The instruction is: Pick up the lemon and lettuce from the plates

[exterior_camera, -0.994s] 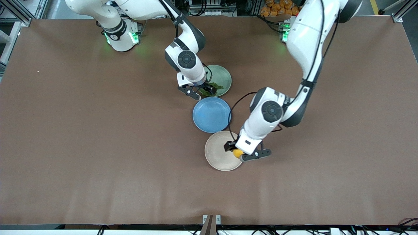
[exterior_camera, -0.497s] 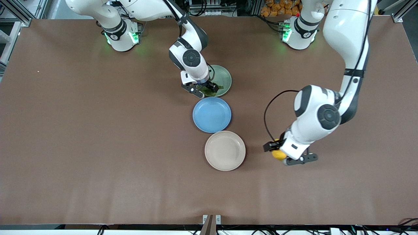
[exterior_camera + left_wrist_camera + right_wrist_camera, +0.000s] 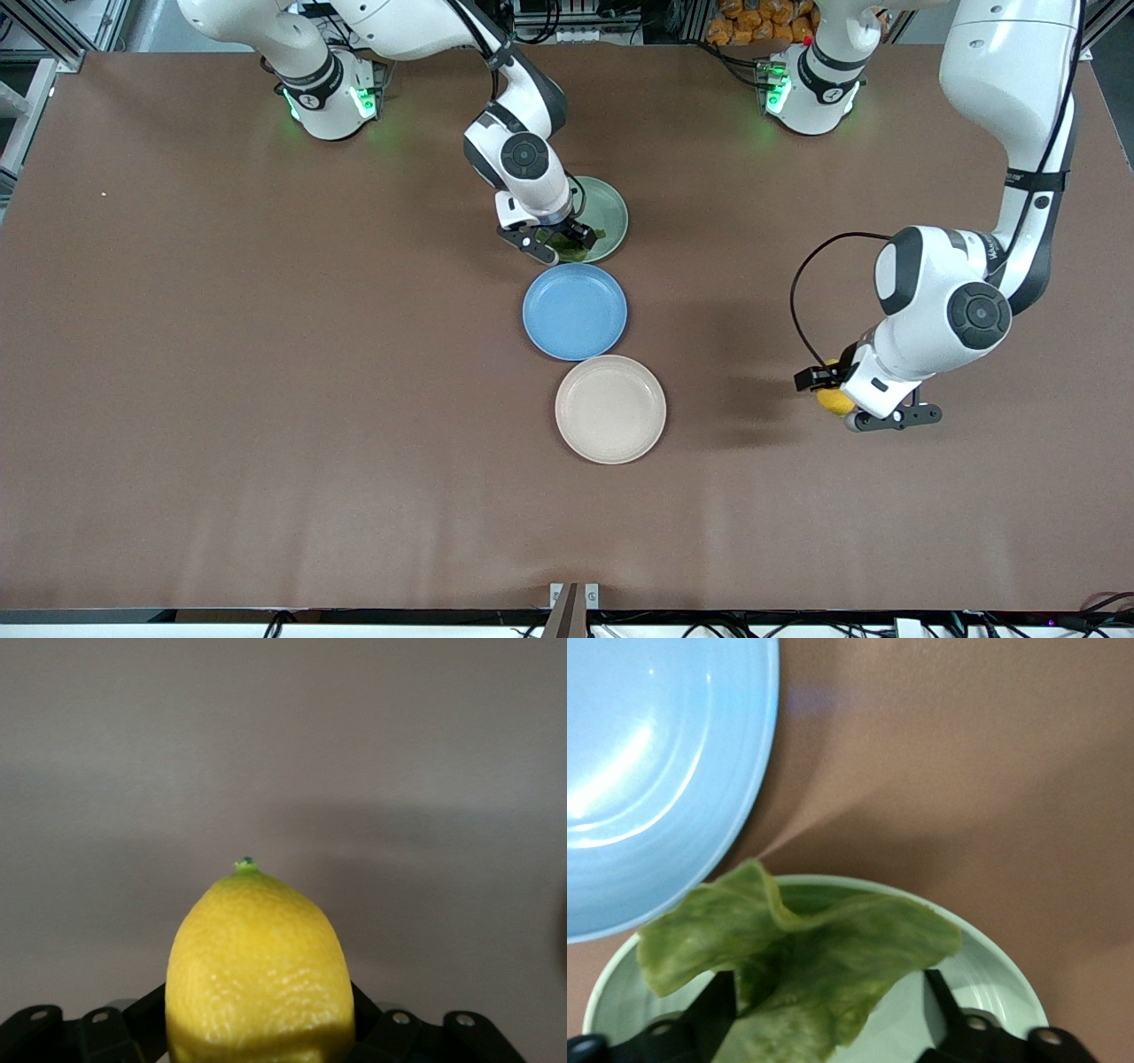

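Front view, upper centre of frame: right gripper (image 3: 556, 245) is low over the mint green plate (image 3: 609, 213), fingers still open around the lettuce (image 3: 567, 246). In the right wrist view the lettuce (image 3: 799, 970) sits between the fingers (image 3: 709, 1014) with its curled edge above the mint green plate (image 3: 983, 979); whether it is clear of the plate cannot be told.

Frame centre: blue plate (image 3: 575, 311), bare. Just below it: beige plate (image 3: 610, 409), bare.

Right of frame, mid-height: left gripper (image 3: 837, 403) hangs over open brown table (image 3: 266, 372), well apart from the plates, fingers clamped on the lemon (image 3: 833, 399). Left wrist view: lemon (image 3: 260, 970) between the black fingers (image 3: 115, 1032), tip pointing outward.
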